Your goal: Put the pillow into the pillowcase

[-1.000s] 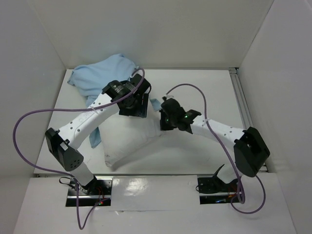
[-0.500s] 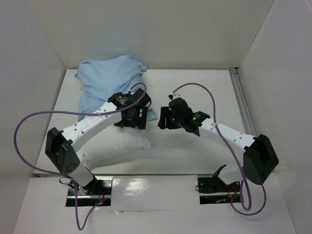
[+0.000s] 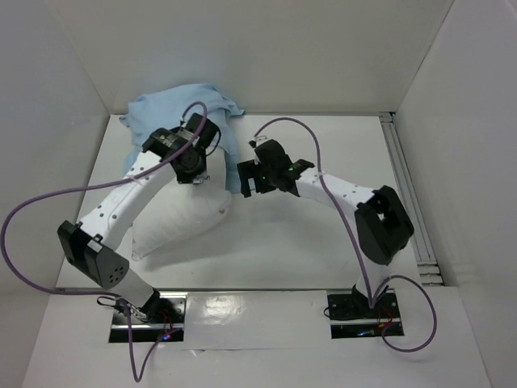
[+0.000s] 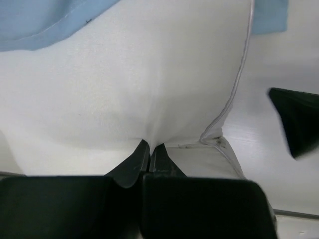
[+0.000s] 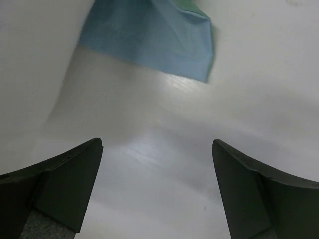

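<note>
Toward the tabletop's (image 3: 323, 242) far-left corner, the pillow's (image 3: 182, 222) far end lies under the pillowcase (image 3: 161, 113) edge; most of it is uncovered. Left hand (image 4: 149, 148) pinches pillow fabric, while right hand (image 5: 157, 164) hangs spread wide nearby.

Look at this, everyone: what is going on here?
Two robot arms are putting a plump white fabric pillow into a thin pale blue cloth pillowcase. The left arm's jaws are pinched shut on the pillow, whose far end lies under the pillowcase. The right arm's jaws hang open above the white table beside a pillowcase corner, holding nothing.
</note>
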You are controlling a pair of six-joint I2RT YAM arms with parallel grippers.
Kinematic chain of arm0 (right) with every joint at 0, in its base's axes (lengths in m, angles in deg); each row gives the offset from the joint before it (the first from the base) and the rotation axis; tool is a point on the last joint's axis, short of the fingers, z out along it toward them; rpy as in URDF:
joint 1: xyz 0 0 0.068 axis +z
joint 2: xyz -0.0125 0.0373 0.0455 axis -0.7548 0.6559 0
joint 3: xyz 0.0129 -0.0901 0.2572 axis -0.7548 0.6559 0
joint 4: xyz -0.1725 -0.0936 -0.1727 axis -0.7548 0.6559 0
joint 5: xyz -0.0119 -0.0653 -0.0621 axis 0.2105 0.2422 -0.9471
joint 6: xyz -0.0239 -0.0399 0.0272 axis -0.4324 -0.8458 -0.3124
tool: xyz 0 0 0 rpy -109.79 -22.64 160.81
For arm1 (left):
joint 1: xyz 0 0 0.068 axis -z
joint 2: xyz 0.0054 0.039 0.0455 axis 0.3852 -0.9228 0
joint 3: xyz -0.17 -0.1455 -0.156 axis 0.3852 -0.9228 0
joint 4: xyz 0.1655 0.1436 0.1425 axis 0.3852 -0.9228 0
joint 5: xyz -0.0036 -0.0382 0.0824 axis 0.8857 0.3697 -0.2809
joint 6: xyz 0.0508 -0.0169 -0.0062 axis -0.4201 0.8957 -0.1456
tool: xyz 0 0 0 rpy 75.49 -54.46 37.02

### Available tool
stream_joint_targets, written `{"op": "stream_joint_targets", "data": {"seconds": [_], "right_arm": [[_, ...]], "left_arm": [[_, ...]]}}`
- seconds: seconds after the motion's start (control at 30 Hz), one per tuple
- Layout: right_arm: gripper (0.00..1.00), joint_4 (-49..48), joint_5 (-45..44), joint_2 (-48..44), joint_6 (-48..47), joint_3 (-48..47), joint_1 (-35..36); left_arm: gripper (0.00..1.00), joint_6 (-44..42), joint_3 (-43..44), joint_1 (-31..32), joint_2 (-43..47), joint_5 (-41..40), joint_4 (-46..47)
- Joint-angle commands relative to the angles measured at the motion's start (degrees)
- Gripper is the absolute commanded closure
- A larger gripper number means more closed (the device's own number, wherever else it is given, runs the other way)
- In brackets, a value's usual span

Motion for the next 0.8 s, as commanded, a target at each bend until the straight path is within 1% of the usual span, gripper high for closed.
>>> {"op": "stream_joint_targets", "data": {"seconds": [0.0,0.07,0.2,0.23,0.37,0.47,0.53,0.57,0.67,0.77], "right_arm": [[0.02,-2.1,0.2,5.4,-8.9,-6.4,0.7],[0.0,-5.6,0.8,8.8,-9.5,-8.1,0.7],[0.0,-9.4,2.1,14.3,-11.8,-13.8,0.7],[0.0,-10.0,0.2,16.5,-11.8,-15.1,0.7],[0.0,-12.4,-3.6,19.8,-12.8,-18.3,0.7],[0.0,-11.1,-6.2,21.7,-13.4,-21.8,0.7],[0.0,-10.3,-7.7,22.2,-13.4,-22.5,0.7],[0.0,-10.3,-8.5,20.7,-12.6,-22.5,0.7],[0.0,-14.6,-9.7,18.2,-11.9,-17.8,0.2],[0.0,-16.1,-9.1,19.3,-12.5,-18.9,-0.4]], "left_arm": [[1.0,-2.7,8.6,-1.8,4.4,-1.5,-2.9],[1.0,-3.4,11.4,-1.8,4.4,-0.7,-3.4],[1.0,-3.4,13.1,-2.3,4.4,-0.2,-4.6],[1.0,-4.0,13.1,-2.3,4.4,-0.2,-4.6],[1.0,-4.0,13.7,-2.3,4.4,-0.8,-5.1],[1.0,-4.0,14.4,-2.3,4.4,-1.3,-5.6],[1.0,-4.0,14.4,-2.3,4.4,-1.9,-6.3],[1.0,-4.0,14.4,-2.8,4.4,-1.9,-6.3],[1.0,-4.0,14.4,-2.8,4.9,-1.9,-6.3],[1.0,-4.0,13.8,-2.8,5.5,-1.9,-6.3]]}}
